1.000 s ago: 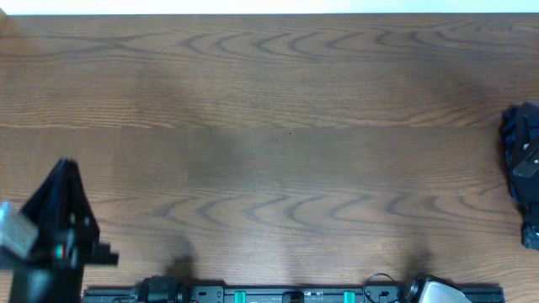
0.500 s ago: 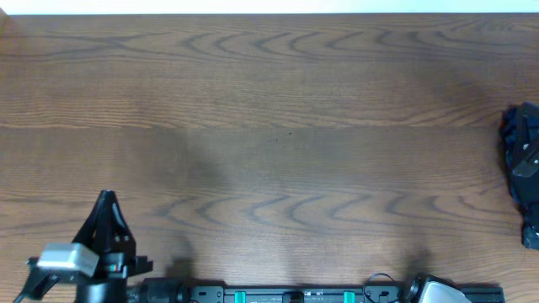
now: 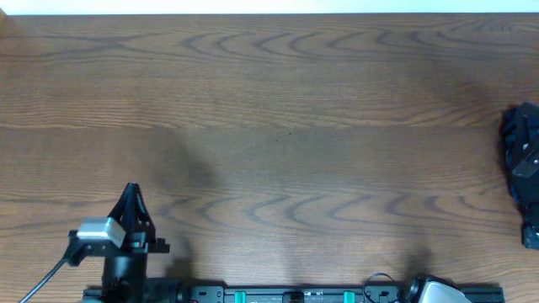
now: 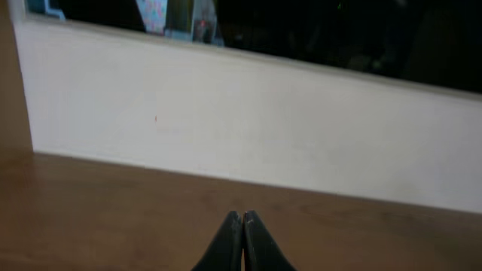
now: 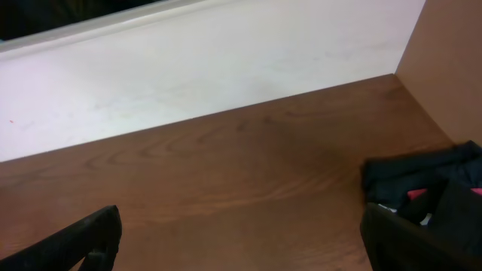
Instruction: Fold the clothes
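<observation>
The clothes are at the table's right edge. My left gripper (image 3: pixel 131 190) hovers near the table's front left, its jaws pressed together on nothing; in the left wrist view its tips (image 4: pixel 242 218) point over bare wood toward the white wall. My right gripper (image 5: pixel 241 241) is open wide, with one finger at each lower corner of the right wrist view and only bare tabletop between them. In the overhead view the right gripper's fingers do not show.
A dark blue bundle (image 3: pixel 522 164) with grey-white and red patches lies at the table's right edge, and in the right wrist view this bundle (image 5: pixel 422 177) sits just beyond the right finger. The wooden table (image 3: pixel 278 126) ends at a white wall (image 4: pixel 241 128) at the back.
My left arm has swung from the far left edge to the right and drawn in toward the front edge, jaws staying shut. The bundle has not moved.
</observation>
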`<state>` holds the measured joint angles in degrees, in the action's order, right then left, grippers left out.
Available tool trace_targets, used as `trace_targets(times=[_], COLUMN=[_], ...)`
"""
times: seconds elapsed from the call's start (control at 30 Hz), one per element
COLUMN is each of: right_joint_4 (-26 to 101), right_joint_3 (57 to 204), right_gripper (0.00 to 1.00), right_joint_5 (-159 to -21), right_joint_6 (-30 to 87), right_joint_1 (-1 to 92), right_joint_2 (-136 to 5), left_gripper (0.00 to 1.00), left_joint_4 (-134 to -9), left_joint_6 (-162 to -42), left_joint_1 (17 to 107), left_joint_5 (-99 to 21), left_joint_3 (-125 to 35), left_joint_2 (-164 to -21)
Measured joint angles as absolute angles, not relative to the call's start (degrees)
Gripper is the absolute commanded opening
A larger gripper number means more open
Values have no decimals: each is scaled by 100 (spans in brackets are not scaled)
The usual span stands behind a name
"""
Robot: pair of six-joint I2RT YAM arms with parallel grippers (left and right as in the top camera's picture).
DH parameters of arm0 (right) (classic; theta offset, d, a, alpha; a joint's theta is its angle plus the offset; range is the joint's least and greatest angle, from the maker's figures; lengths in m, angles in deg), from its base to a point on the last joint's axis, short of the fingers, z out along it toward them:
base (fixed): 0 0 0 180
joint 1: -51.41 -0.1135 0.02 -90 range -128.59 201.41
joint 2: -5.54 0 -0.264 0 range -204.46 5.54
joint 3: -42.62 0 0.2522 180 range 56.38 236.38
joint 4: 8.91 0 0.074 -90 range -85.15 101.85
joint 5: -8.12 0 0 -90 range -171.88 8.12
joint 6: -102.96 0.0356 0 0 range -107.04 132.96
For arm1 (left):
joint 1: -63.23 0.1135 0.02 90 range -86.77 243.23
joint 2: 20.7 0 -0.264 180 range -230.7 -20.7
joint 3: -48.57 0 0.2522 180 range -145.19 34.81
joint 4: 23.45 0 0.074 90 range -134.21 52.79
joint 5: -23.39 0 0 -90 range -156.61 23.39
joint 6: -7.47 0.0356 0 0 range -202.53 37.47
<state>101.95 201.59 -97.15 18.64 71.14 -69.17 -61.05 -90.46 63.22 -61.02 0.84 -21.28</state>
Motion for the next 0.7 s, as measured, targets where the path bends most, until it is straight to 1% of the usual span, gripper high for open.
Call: trace_targets(times=[0.2,0.53,0.7], right_joint_4=[10195,10195,10195], right_joint_3=[20159,20157,20155], right_gripper=[99,99,99], right_joint_5=[-9715,-9715,-9715], right_joint_6=[1864,1864,1864], right_joint_1=[7114,7114,7114], right_joint_2=[-6917,-6917,-6917], left_gripper=[6,6,6], left_joint_4=[-6011,-5751,-5694], left_joint_6=[-9094,-9631,-9756], left_joint_1=[6322,6322,6322], left_joint_5=[-6102,-6100,-6102], left_joint_3=[750,2304,2726], left_joint_2=[-2128,-2128,-2130])
